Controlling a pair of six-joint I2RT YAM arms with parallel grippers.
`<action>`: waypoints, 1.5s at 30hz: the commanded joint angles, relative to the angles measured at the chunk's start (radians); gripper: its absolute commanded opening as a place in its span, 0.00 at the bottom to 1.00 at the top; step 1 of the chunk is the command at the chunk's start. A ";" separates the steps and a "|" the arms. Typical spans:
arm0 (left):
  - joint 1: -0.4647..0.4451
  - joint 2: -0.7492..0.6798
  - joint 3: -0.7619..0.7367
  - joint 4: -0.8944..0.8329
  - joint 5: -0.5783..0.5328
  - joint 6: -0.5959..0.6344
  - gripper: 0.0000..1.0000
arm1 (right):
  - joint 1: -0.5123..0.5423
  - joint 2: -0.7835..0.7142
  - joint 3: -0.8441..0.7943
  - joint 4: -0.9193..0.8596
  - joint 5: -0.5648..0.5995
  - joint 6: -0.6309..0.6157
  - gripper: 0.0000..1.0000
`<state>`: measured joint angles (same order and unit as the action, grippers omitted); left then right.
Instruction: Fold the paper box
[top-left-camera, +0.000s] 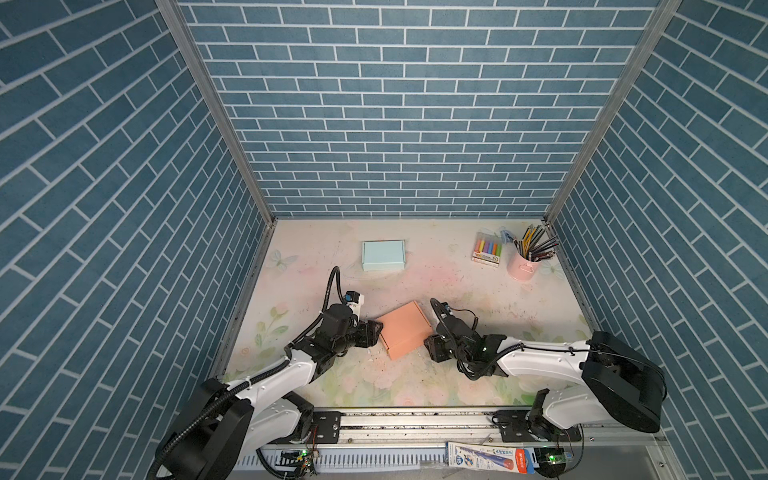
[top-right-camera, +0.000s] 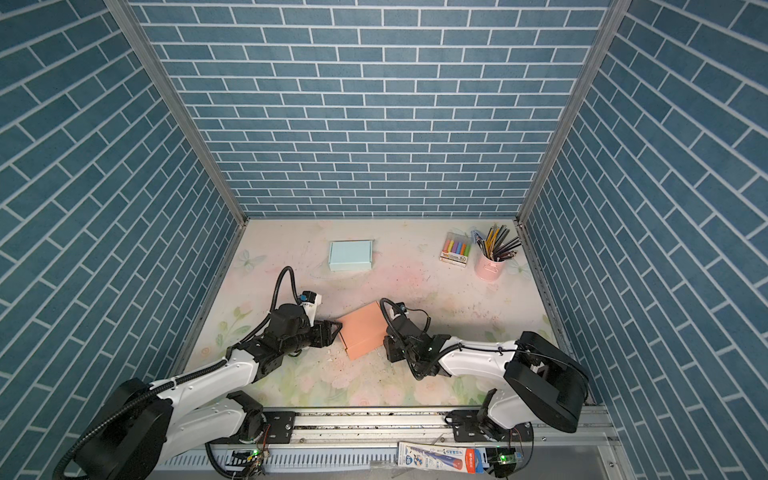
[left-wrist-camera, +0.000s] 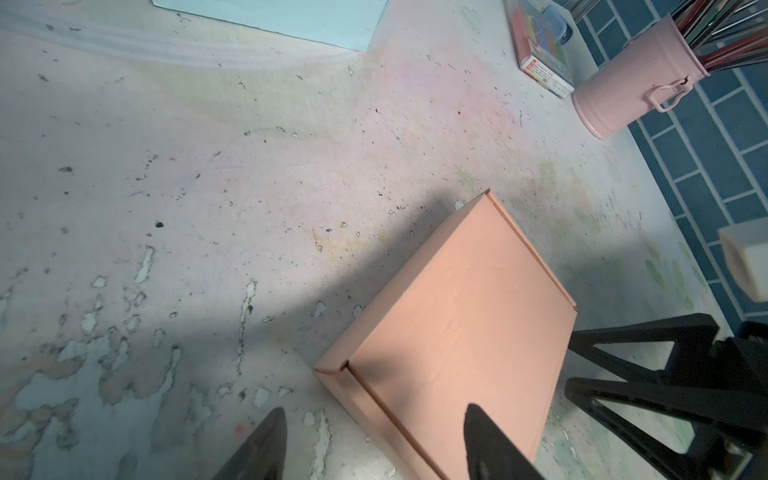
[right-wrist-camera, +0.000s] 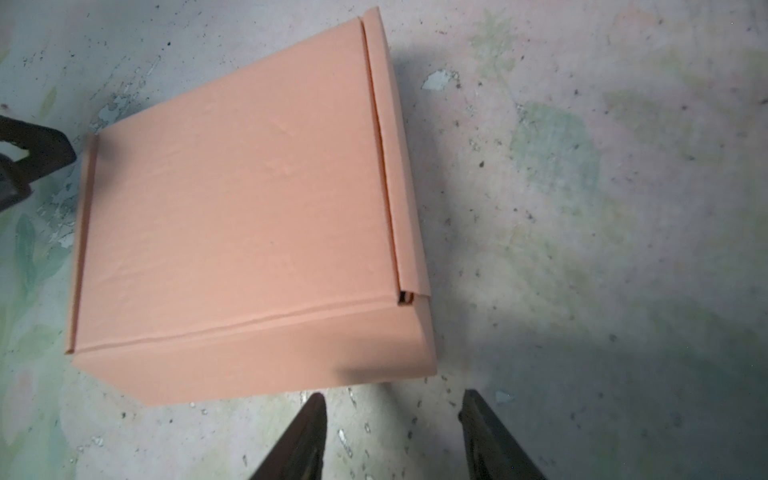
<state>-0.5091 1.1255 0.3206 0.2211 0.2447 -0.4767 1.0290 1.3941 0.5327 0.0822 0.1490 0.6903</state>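
The salmon paper box (top-left-camera: 405, 334) (top-right-camera: 362, 336) lies closed and skewed on the table between both arms, its lid flat with tucked side flaps (right-wrist-camera: 241, 216) (left-wrist-camera: 457, 316). My left gripper (top-left-camera: 376, 330) (top-right-camera: 336, 330) (left-wrist-camera: 374, 409) stands open at the box's left corner. One of its fingers hovers over the lid and the other over the table, and nothing is gripped. My right gripper (top-left-camera: 431, 348) (top-right-camera: 388, 348) (right-wrist-camera: 392, 395) is open just off the box's right side wall, with only table between its fingers.
A light blue folded box (top-left-camera: 383, 254) (top-right-camera: 350, 254) sits toward the back. At the back right stand a pink bucket of pencils (top-left-camera: 521, 266) (left-wrist-camera: 623, 91) and a pack of coloured chalks (top-left-camera: 487, 249). Brick-patterned walls enclose three sides.
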 joint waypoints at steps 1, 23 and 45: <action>0.022 0.046 0.059 0.030 0.027 0.025 0.70 | -0.002 -0.043 -0.017 -0.026 0.018 -0.001 0.53; 0.018 0.262 0.132 0.153 0.122 0.048 0.63 | 0.039 -0.006 0.004 0.013 -0.047 -0.004 0.41; -0.086 0.159 0.024 0.161 0.103 -0.034 0.59 | 0.039 -0.013 -0.013 0.003 -0.019 0.008 0.38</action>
<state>-0.5838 1.3018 0.3660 0.3618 0.3599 -0.4900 1.0626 1.3895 0.5240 0.0898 0.1070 0.6903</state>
